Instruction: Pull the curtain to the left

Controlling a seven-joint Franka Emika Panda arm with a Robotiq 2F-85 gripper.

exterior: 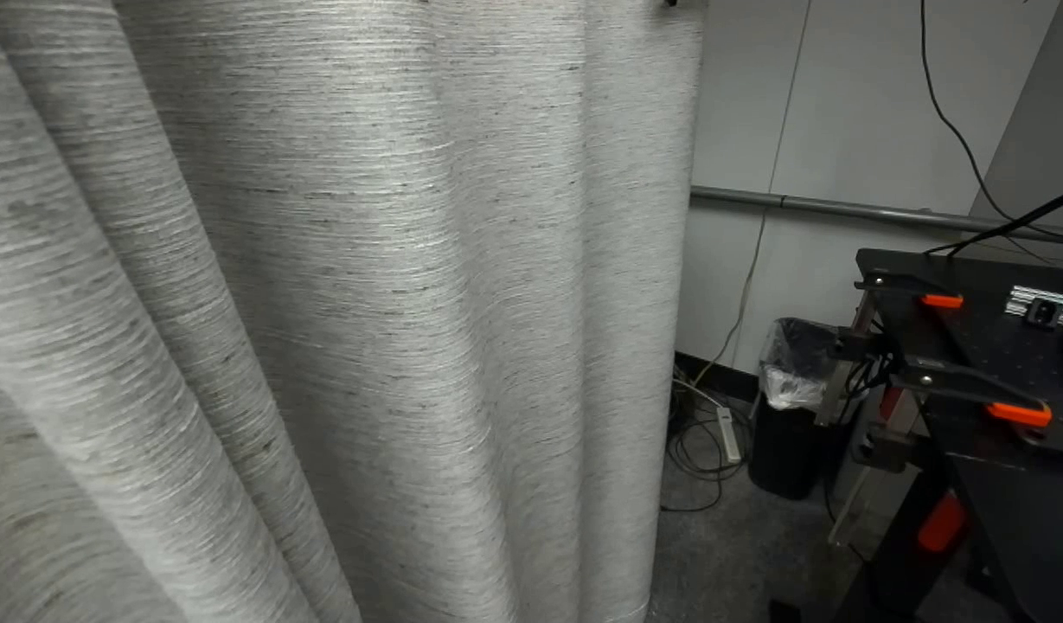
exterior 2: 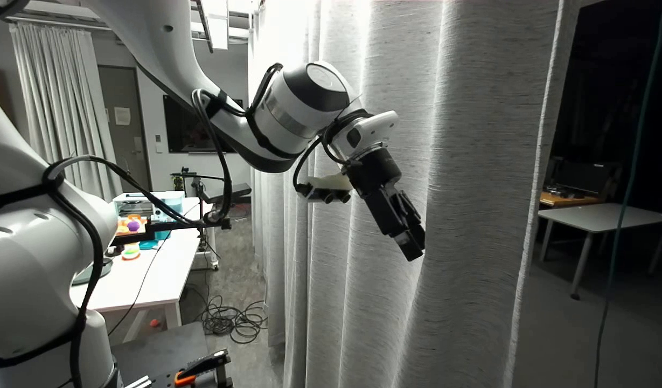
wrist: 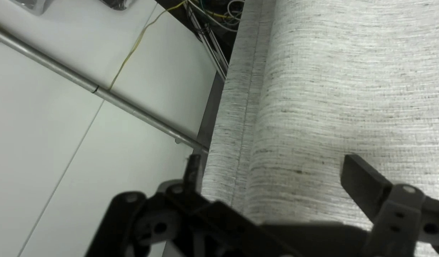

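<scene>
The curtain (wrist: 333, 103), hanging beside the gripper (wrist: 275, 169), whose fingers (wrist: 364, 185) stood wide apart and empty, looked soft and limp yet probably weighty overall, so the hemmed edge (wrist: 233, 117), between those fingers in the wrist view, seemed best to pinch

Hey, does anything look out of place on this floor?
Yes: black cable lies in loose, tangled coils on the floor near the curtain, not tidied. A small red object lies near a white table leg, as if dropped.
</scene>
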